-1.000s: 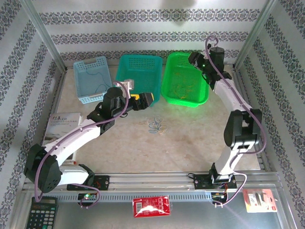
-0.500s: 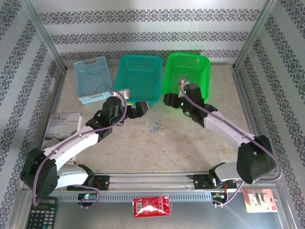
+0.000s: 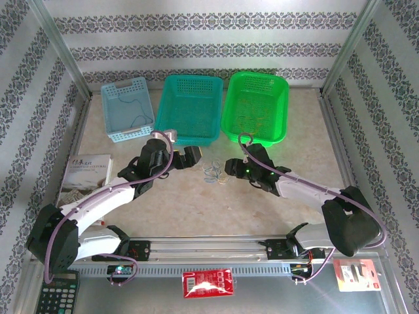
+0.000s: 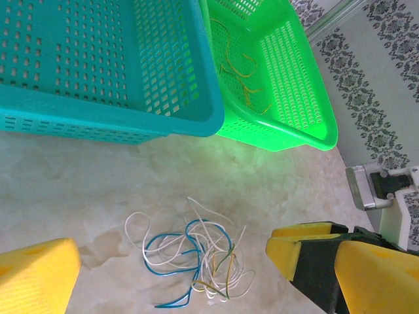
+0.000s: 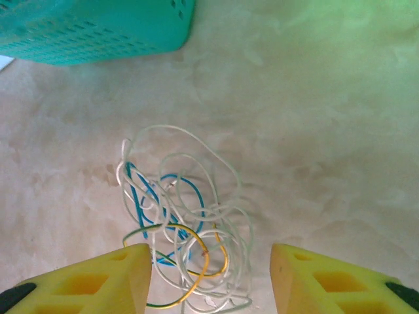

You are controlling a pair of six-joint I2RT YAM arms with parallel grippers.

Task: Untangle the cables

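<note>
The cables [image 3: 217,173] lie as a small tangle of thin blue, white and yellow strands on the table in front of the baskets. My left gripper [image 3: 192,157] hovers just left of the tangle, open. In its wrist view the cables [image 4: 196,255] lie on the table between the wide-apart yellow fingers [image 4: 308,252]. My right gripper [image 3: 231,167] sits just right of the tangle, open. In the right wrist view the cables [image 5: 183,216] reach down between its fingers [image 5: 308,281], a yellow loop close to the left one. Neither gripper holds anything.
Three baskets line the back: light blue basket [image 3: 126,111] with a blue strand, teal basket [image 3: 190,108], green basket [image 3: 255,108] with yellow strands [image 4: 242,72]. A book [image 3: 85,173] lies at left; a calculator [image 3: 55,296] and red packet [image 3: 208,283] lie near the front rail.
My right arm has swung down from above the green basket to the table at the right of the tangle. My left gripper has edged lower and closer to the tangle.
</note>
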